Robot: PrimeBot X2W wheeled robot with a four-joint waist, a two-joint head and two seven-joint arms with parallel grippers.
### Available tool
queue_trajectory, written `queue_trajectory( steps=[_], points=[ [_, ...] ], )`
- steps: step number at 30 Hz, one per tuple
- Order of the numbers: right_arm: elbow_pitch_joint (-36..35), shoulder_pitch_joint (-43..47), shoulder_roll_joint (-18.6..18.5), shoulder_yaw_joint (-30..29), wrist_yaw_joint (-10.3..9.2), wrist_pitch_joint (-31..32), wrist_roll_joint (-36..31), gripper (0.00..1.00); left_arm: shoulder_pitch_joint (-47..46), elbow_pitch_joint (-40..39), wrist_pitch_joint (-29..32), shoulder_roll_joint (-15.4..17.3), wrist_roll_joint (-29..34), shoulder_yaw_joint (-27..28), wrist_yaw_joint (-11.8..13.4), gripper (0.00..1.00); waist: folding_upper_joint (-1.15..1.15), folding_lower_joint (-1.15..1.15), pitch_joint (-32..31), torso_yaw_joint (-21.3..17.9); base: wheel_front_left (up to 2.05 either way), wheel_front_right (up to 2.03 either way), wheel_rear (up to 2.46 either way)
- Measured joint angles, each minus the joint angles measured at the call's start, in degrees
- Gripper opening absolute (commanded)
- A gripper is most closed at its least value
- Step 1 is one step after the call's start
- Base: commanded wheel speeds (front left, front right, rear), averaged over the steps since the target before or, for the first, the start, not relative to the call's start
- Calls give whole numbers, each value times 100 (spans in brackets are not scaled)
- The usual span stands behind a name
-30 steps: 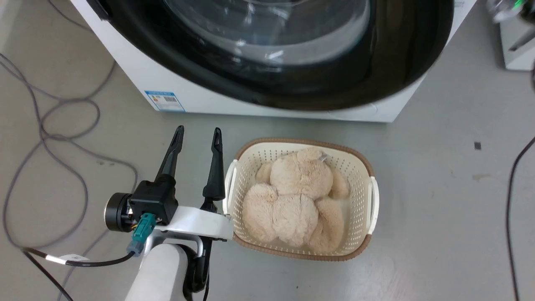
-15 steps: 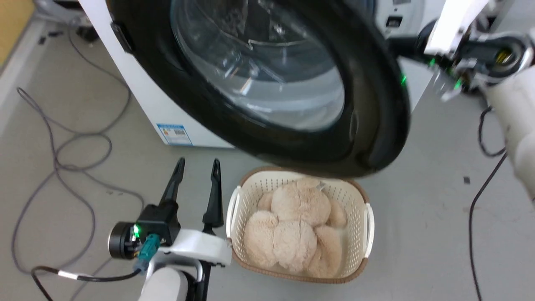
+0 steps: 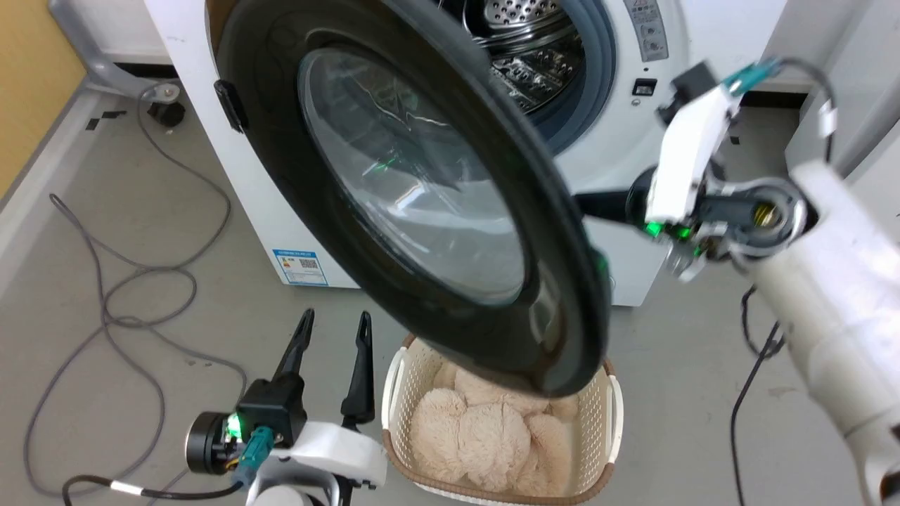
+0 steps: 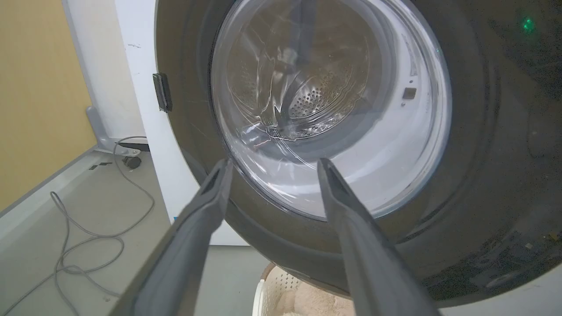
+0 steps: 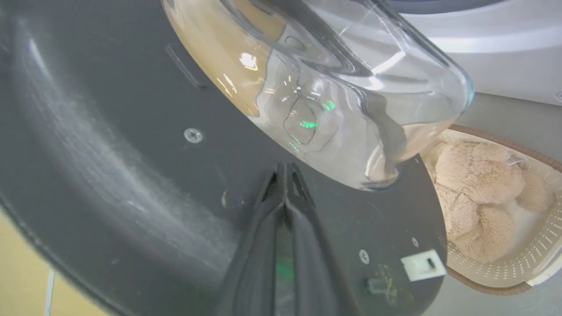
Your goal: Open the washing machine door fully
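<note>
The washing machine door [image 3: 394, 204] is a big glossy black ring around a bulging glass window, and it stands swung partway out from the white washing machine [image 3: 675, 56]. The steel drum [image 3: 520, 35] shows behind it. My right gripper [image 5: 285, 169] is shut with nothing between its fingers, and its tips rest against the door's matte dark inner face [image 5: 109, 131] just below the glass bowl [image 5: 333, 87]. In the head view my right wrist [image 3: 692, 161] reaches behind the door's free edge. My left gripper [image 3: 334, 323] hangs open low in front of the door [image 4: 483, 153], apart from it.
A cream perforated basket [image 3: 610, 393] holding a beige plush toy [image 3: 478, 436] sits on the floor right under the door's lower edge. Grey cables [image 3: 119, 302] loop over the floor at the left. A yellow wall [image 3: 28, 70] lies far left.
The head camera has tilted upward, bringing the drum and my right arm into view. The door has swung further outward from the machine. My left gripper has stayed open in place.
</note>
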Motion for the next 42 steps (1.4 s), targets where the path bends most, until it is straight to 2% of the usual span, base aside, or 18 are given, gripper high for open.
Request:
queue_trajectory(
  steps=[8,18,22,26,27,28,29,35,41,42],
  points=[
    [-868,682,-10,55,-1,12,93,0,154,73,0,0,101,70,-51,100,0,0,-121,-20,0,0,0],
    [-1992,1546,149,177,0,-74,191,0,230,151,0,0,211,110,-163,100,0,0,-204,-58,0,0,0],
    [-2290,2004,135,87,0,-365,242,0,230,169,0,0,198,69,-192,100,0,0,-265,-33,0,0,0],
    [-2671,2559,112,-411,0,-1173,359,0,238,175,0,0,186,-7,-192,100,0,0,-313,19,0,0,0],
    [-2751,2697,115,-584,0,-1468,388,27,246,174,0,0,180,-7,-191,100,0,0,-317,17,0,0,0],
    [-2788,2836,123,-782,0,-1813,389,83,252,177,0,0,172,-3,-190,100,0,0,-326,3,0,0,0],
    [-2810,2975,132,-968,0,-2153,388,100,260,182,0,0,172,-4,-190,100,0,0,-340,-13,0,0,0],
    [-2964,3936,200,-1938,0,-3805,402,100,377,220,0,0,174,19,-191,100,0,0,-418,-104,0,0,0],
    [-3116,5031,207,-2671,0,-5178,249,100,438,213,0,0,174,118,-191,100,0,0,-477,-168,0,0,0],
    [-3262,5562,242,-2920,0,-5776,21,100,542,203,0,1,175,186,-190,100,0,0,-513,-231,0,0,0]
  ],
)
